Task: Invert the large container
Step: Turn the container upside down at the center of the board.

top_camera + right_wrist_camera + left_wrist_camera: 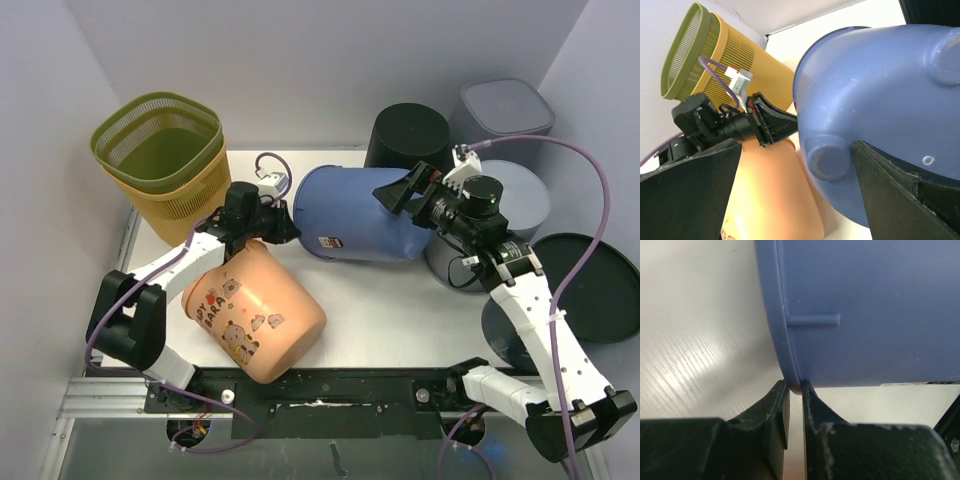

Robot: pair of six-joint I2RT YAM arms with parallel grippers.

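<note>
Overhead: blue container (365,212) lies on its side on the table (400,310), left gripper (283,225) at its mouth, right gripper (405,190) at its base; tip the mouth down slowly and move both ends together. Left wrist: fingers (775,410) clenched on the thin rim (790,340), so keep that pinch square. Right wrist: jaws spread wide around the scuffed, round-footed bottom (880,100), gripping nothing.

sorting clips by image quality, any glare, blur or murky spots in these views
Top external: even, soft light, with only a faint shadow under the blue container. Left wrist: a bright sheen on the table; the left gripper is dark but still shows texture. Right wrist: the right gripper's fingers are near-black with little detail.
</note>
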